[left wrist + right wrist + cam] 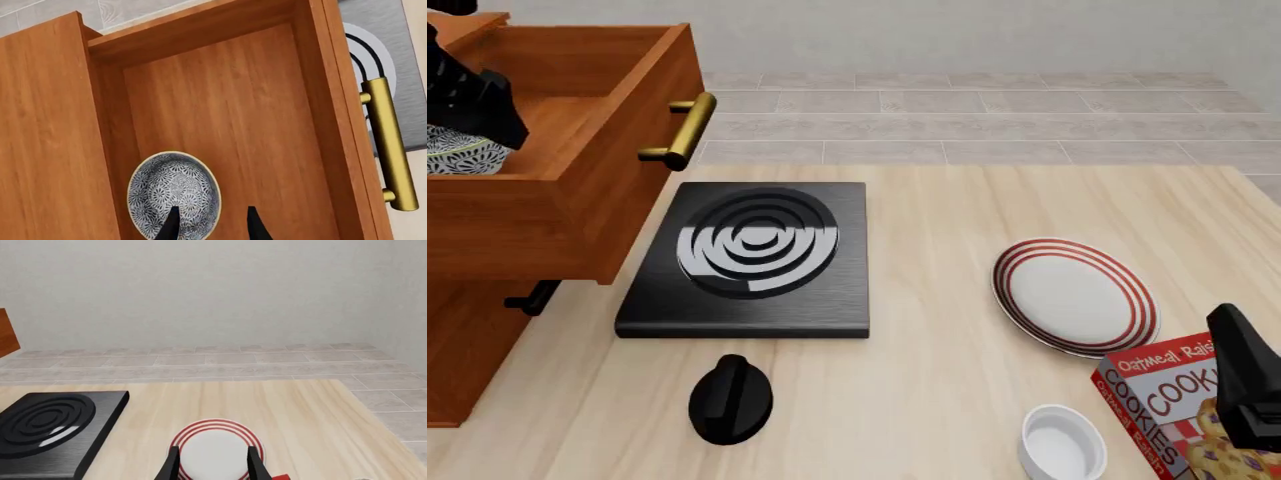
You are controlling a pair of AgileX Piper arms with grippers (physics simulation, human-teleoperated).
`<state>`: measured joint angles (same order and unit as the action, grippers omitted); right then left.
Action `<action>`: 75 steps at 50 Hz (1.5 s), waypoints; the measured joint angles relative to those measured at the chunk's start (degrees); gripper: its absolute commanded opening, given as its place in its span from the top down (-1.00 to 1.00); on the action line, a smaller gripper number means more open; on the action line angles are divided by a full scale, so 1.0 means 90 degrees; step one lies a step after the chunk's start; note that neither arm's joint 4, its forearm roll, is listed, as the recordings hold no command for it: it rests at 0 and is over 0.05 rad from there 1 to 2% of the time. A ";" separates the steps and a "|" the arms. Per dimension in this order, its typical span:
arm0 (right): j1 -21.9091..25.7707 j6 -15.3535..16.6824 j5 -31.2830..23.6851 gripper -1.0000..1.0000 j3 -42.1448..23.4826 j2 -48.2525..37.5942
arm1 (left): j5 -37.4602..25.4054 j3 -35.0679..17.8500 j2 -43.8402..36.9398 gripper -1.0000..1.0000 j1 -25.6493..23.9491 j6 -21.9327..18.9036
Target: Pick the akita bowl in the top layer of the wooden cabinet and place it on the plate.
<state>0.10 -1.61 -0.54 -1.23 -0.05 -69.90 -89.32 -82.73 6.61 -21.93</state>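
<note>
The top layer of the wooden cabinet stands pulled out, its brass handle facing the table. Inside lies the akita bowl, blue-black and white speckled, near the drawer's side wall; only its edge shows in the front view. My left gripper is open just above it, one finger over the bowl's inside and the other outside its rim. The red-ringed white plate lies on the table at the right. My right gripper is open with nothing in it, hovering near the plate.
A black square stove sits beside the cabinet, next to the open drawer. In front of it lies a black knob-like object. A white ramekin and a cookie box stand at the front right by my right arm.
</note>
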 measured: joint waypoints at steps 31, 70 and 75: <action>-0.0007 -0.0012 -0.0007 -1.00 -0.0001 -0.0001 | 0.0000 0.0073 -0.0136 -1.00 0.0063 -0.0027; 0.0002 -0.0015 -0.0016 -1.00 0.0010 0.0002 | 0.0002 0.0268 -0.0184 -1.00 0.0051 0.0055; 0.0002 -0.0014 -0.0016 -1.00 0.0009 0.0001 | 0.0004 0.0298 -0.0178 -1.00 0.0045 0.0069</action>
<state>0.12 -1.74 -0.68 -1.15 -0.03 -69.86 -86.64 -84.33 7.02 -21.31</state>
